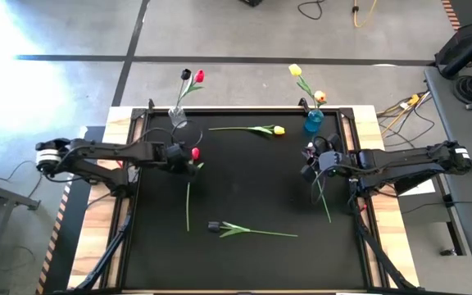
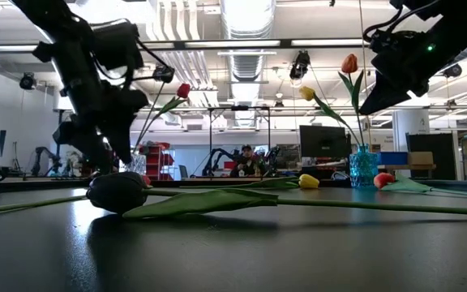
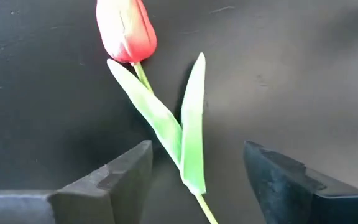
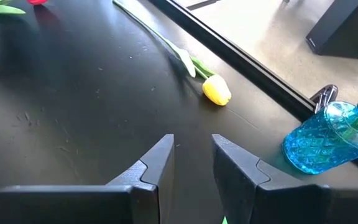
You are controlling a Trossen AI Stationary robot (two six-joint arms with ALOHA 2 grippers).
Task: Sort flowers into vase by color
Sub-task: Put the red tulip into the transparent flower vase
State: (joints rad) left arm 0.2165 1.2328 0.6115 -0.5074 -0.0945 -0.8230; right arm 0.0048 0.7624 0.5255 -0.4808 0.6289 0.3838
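Note:
My left gripper [image 3: 197, 152] is open over the table's left half [image 1: 192, 162]. Its fingers stand on either side of a red tulip's [image 3: 126, 31] stem and leaves without touching; that tulip lies flat. My right gripper [image 4: 192, 140] hovers near the right edge [image 1: 310, 157], open by a narrow gap. Under it lies a red-orange tulip [image 2: 383, 179], its stem [image 1: 324, 205] running toward the near edge. A yellow tulip [image 1: 279, 129] and a near-black one [image 1: 214, 225] also lie flat. The clear vase [image 1: 177, 115] holds near-black and red tulips. The blue vase [image 1: 314, 121] holds yellow and orange ones.
Both vases stand at the black mat's far edge, the blue vase [image 4: 328, 140] close to my right gripper. The near-black tulip's stem [image 1: 260, 233] stretches across the near middle. Wooden strips [image 1: 105, 197] border the mat. Bare mat lies between the two arms.

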